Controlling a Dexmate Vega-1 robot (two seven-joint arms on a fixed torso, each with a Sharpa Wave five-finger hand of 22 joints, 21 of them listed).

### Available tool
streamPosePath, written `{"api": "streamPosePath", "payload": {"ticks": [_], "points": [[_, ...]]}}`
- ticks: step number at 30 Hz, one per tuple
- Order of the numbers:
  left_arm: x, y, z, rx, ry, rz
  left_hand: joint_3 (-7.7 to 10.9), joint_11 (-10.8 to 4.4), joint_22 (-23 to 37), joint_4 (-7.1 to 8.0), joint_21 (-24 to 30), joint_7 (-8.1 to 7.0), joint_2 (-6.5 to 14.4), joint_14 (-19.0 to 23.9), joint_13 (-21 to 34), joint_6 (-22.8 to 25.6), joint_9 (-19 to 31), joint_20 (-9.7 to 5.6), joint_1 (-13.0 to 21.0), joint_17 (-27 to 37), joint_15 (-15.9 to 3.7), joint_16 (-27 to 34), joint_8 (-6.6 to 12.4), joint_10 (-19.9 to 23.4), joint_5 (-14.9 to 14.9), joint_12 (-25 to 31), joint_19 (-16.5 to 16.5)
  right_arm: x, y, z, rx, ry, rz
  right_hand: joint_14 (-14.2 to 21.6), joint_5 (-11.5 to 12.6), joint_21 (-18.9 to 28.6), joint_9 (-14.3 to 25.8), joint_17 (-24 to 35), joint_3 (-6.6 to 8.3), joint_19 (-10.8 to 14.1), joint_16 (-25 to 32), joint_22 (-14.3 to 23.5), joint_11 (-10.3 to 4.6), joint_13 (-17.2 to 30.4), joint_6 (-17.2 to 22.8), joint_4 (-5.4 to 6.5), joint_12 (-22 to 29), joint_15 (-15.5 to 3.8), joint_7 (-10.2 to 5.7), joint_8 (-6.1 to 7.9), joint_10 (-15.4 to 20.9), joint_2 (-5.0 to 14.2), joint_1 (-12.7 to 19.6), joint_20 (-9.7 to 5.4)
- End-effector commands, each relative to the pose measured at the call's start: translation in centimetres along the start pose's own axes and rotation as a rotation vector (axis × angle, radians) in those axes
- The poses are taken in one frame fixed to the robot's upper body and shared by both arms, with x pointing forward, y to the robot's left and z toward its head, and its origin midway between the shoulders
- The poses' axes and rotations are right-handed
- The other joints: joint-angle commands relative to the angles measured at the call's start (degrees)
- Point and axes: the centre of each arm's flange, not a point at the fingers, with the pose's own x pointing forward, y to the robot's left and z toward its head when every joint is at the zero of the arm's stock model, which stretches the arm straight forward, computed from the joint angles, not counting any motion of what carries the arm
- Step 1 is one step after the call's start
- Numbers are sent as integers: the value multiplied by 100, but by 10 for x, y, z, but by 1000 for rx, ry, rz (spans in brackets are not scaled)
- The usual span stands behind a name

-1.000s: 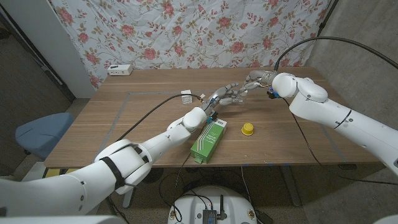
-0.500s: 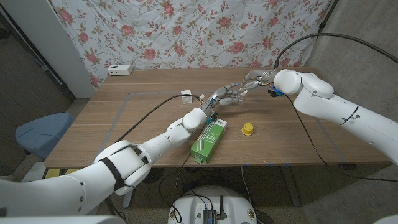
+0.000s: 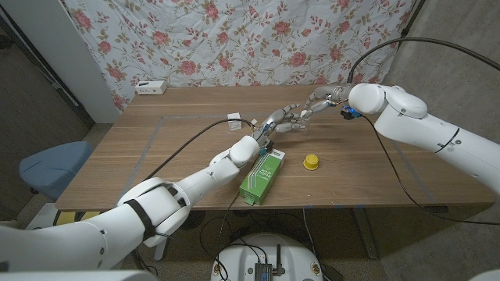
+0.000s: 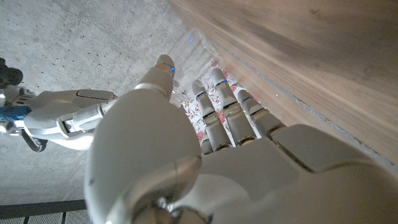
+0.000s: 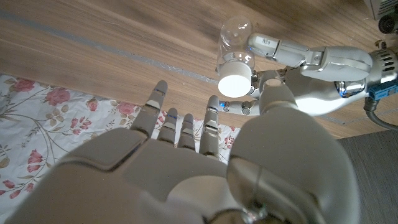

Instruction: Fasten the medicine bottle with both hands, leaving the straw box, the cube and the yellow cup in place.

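Plainly, the fingers of the left hand are wrapped around the clear medicine bottle, holding it above the counter near its middle with the white cap pointing towards the right hand. That hand's fingers are spread and straight, holding nothing. They are close to the cap but, in the right wrist view, apart from it.

By my reading the task is at its midpoint. The bottle is lifted and presented and the cap sits on the mouth, but the right hand has not yet taken hold to twist it. Whether the cap is already tight cannot be told.

The three bystanders look undisturbed. The green straw box lies beside the left forearm, the yellow cup is just beside the box, and the small white cube sits farther back.

By count: one bottle, one cap, one straw box, one cube, one yellow cup, two hands.
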Motion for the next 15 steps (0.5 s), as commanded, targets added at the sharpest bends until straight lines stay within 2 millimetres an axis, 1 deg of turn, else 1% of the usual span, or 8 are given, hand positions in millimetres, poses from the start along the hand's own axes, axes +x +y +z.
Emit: {"api": "streamPosePath", "payload": {"ticks": [1, 5, 8, 15], "points": [[5, -2, 1, 1, -12, -3, 50, -63, 15, -16, 18, -34, -12, 17, 26, 13, 18, -860, -55, 10, -672, -8, 7, 76, 12, 50, 33, -1, -1, -7, -7, 16, 9, 14, 39, 22, 10, 11, 32, 5, 12, 19, 6, 9, 70, -37, 49, 5, -53, 2, 19, -1, 80, -16], [8, -3, 1, -1, -10, -7, 51, -55, 15, -14, 19, -42, -18, 14, 26, 16, 17, -869, -63, 11, -673, -8, 7, 81, 10, 51, 38, 2, -1, -9, -9, 22, -1, 56, 30, 35, 3, 8, 51, 38, 32, 18, 12, 8, 167, -40, 68, 7, -88, 30, 46, -11, 139, -55], [10, -3, 1, 0, -10, -8, 55, -64, 15, -11, 19, -45, -14, 20, 26, 22, 17, -868, -69, 12, -672, -5, 9, 81, 10, 50, 38, 3, 0, -9, -11, 27, -10, 97, 19, 49, -2, 5, 63, 79, 49, 17, -3, 8, 258, -35, 97, -16, -92, 55, 111, -19, 181, -78], [13, -2, 0, 2, -10, -9, 63, -66, 15, -11, 17, -43, -20, 21, 26, 27, 17, -865, -79, 12, -675, -4, 9, 97, 8, 54, 38, 6, 0, -10, -9, 31, -21, 187, -3, 63, -9, 2, 88, 140, 80, 17, -7, 6, 465, -22, 137, -63, -161, 112, 219, -24, 264, -118]]}}
